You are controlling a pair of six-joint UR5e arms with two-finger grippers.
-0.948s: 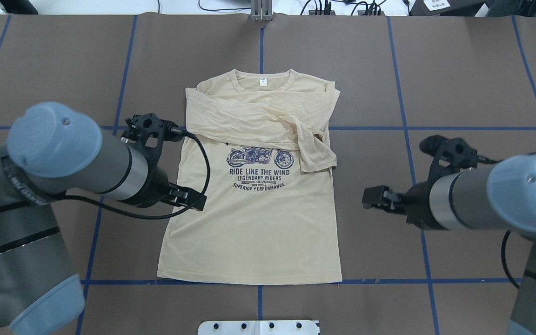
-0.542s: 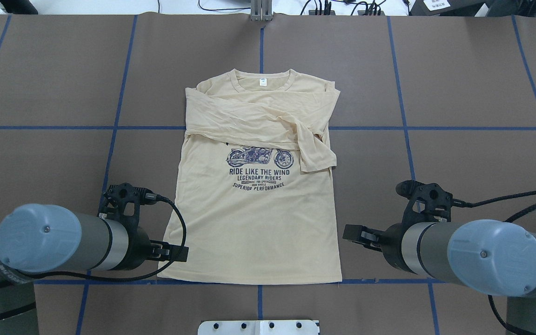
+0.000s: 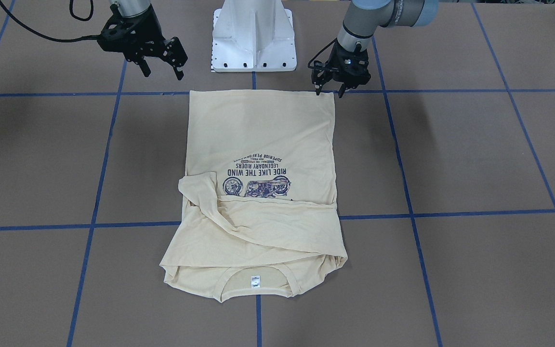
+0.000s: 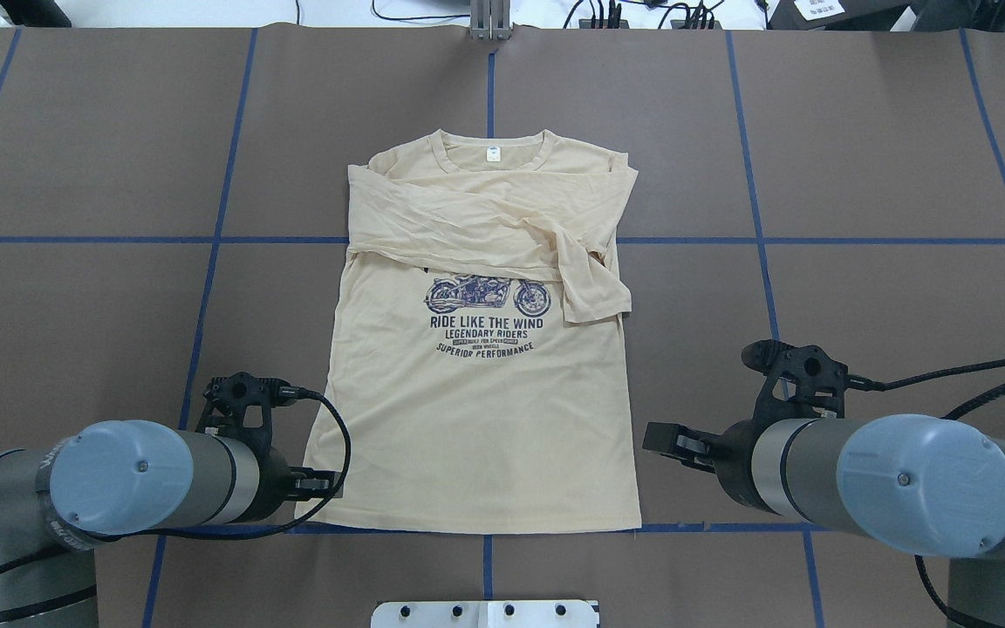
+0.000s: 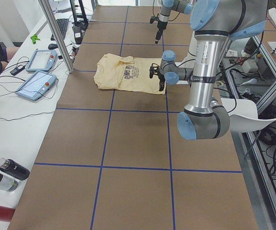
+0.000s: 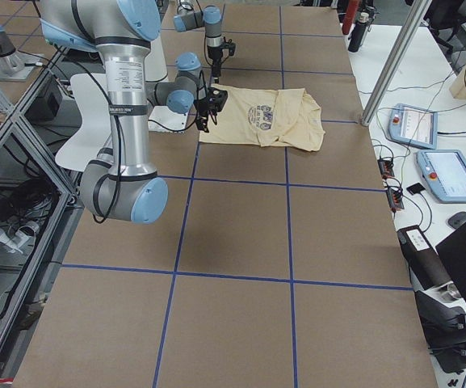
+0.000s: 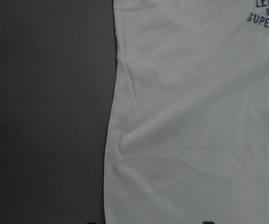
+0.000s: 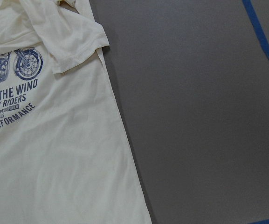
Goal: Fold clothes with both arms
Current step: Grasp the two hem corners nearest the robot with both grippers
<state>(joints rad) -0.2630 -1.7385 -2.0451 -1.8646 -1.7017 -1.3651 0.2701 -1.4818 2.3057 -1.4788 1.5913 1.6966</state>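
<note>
The pale cream-yellow shirt (image 4: 476,436) lies flat on the table, print up, with both sleeves folded across its chest and the collar at the far side. It also shows in the front view (image 3: 258,140). My left gripper (image 4: 321,485) is open and low at the near left hem corner; in the front view (image 3: 328,90) its fingers stand on either side of that corner. The left wrist view shows the shirt's left edge (image 7: 195,116) close below. My right gripper (image 3: 162,70) is open and empty, raised above the table just off the near right hem corner (image 4: 661,439).
The table is covered in brown paper (image 4: 886,157) with blue tape lines. The white robot pedestal (image 3: 253,38) stands just behind the hem. Tablets, bottles and an operator are at the table's edge in the side views.
The left arm has drawn back to the shirt's near left hem corner. The left gripper has since come lower and closer to the corner; the right has held still for the last half second.
</note>
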